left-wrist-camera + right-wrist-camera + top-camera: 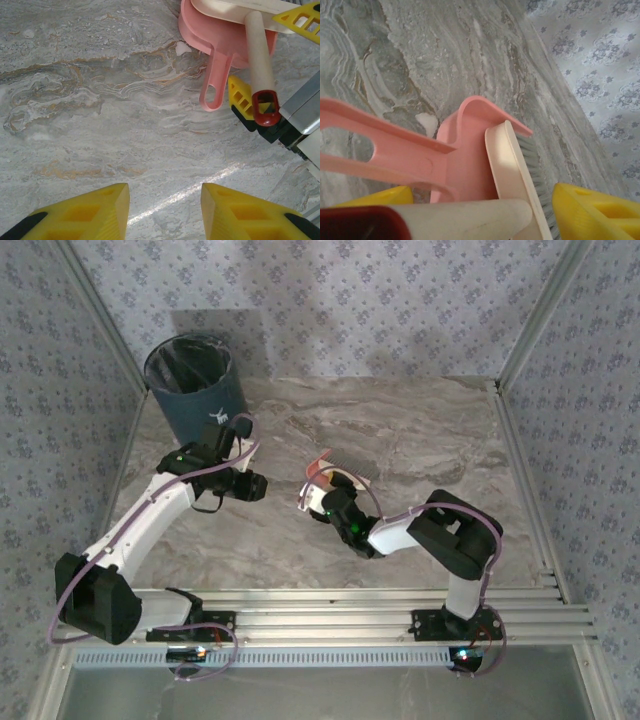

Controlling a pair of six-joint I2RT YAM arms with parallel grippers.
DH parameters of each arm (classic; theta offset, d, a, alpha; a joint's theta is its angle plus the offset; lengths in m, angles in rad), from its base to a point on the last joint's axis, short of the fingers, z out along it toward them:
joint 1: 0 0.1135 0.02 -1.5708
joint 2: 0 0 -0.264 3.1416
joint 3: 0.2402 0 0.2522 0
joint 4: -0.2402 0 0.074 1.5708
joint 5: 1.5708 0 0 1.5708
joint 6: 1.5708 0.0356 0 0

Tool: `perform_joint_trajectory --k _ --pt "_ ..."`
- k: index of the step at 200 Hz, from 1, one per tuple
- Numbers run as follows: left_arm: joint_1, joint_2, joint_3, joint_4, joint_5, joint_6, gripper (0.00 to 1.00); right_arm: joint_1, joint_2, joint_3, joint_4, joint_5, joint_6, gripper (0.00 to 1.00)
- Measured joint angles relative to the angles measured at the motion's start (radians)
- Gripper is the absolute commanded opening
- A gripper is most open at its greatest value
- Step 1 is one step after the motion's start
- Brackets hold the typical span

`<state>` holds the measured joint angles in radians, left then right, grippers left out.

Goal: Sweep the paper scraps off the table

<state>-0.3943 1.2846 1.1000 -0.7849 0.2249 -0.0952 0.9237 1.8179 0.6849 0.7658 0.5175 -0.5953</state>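
The table (430, 440) is a grey-beige marbled surface inside an aluminium frame, with floral walls (330, 300) on three sides. At its far left corner stands a dark blue bin (195, 385) with a black liner; what lies inside it cannot be made out.

The left gripper (164, 200) hangs over bare marble left of the table's middle, between the bin and the pink dustpan (220, 40). Its two yellow fingers (90, 210) stand apart with nothing between them, and only the table surface shows in the gap.

The dustpan lies near the middle of the table, its looped handle pointing left and toward the near edge. A cream brush (507, 165) with grey bristles rests with its head in the pan. The brush's round handle, which ends in a red cap (265, 107), runs back over the pan toward the right arm.

The right gripper (482, 197) sits at that handle with its jaws parted, one yellow finger on each side. The finger on the bristle side is clearly off the brush; whether the other touches the handle cannot be told.

A small pale fleck (426, 122) lies on the table just beside the pan's wall, close to the right gripper. Whether it is paper or a marking in the stone cannot be told.
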Motion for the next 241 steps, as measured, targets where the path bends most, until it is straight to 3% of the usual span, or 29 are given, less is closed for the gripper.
perform_joint_trajectory --k 166,241 --pt "0.0 0.0 0.0 0.0 0.0 0.0 0.43 0.054 0.003 -0.056 0.038 0.052 0.007 0.87" --pt "0.0 0.005 0.0 -0.001 0.004 0.0 0.43 0.113 -0.141 -0.064 -0.026 0.043 0.008 0.89"
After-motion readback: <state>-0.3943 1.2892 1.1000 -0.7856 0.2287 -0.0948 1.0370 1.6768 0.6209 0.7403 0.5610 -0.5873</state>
